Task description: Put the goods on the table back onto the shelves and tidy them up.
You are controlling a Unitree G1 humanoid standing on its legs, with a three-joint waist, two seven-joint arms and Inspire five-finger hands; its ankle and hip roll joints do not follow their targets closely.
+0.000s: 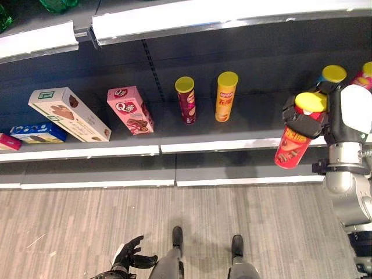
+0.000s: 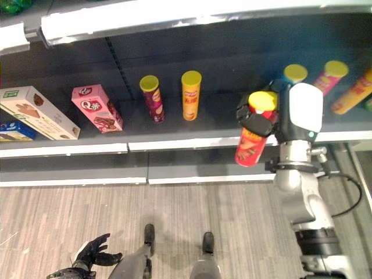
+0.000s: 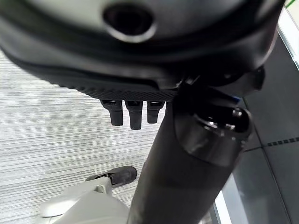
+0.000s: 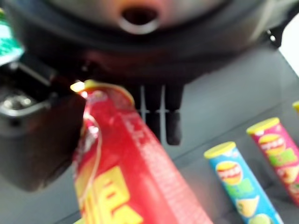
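- The right hand (image 2: 258,122) has its fingers (image 4: 173,119) and thumb curled round a red can (image 2: 251,142) with a yellow lid, gripping it near the lid end.
- The red can hangs tilted in front of the shelf's (image 1: 221,145) front edge, lid up and towards the shelf, its lower end out over the floor (image 1: 87,226); it touches nothing but the hand.
- Just behind the hand, on the right part of the shelf, stand a blue can (image 2: 293,74) and a pink can (image 2: 328,75), both with yellow lids; a further yellow can (image 2: 354,93) stands at the shelf's right end.
- Near the middle of the shelf, a dark red can (image 1: 186,100) and a yellow-orange can (image 1: 225,96) stand upright side by side, close but apart, both set back from the front edge.
- Left of them a pink box (image 1: 131,109) stands upright, then a long white box (image 1: 67,113) stands upright, its lower corner near the front edge.
- At the shelf's left end a blue box (image 1: 38,132) lies flat, with a small pink pack (image 1: 9,141) beside it at the front edge.
- The left hand (image 1: 129,256) hangs low over the floor, well apart from the shelf, its fingers spread and relaxed, holding nothing.
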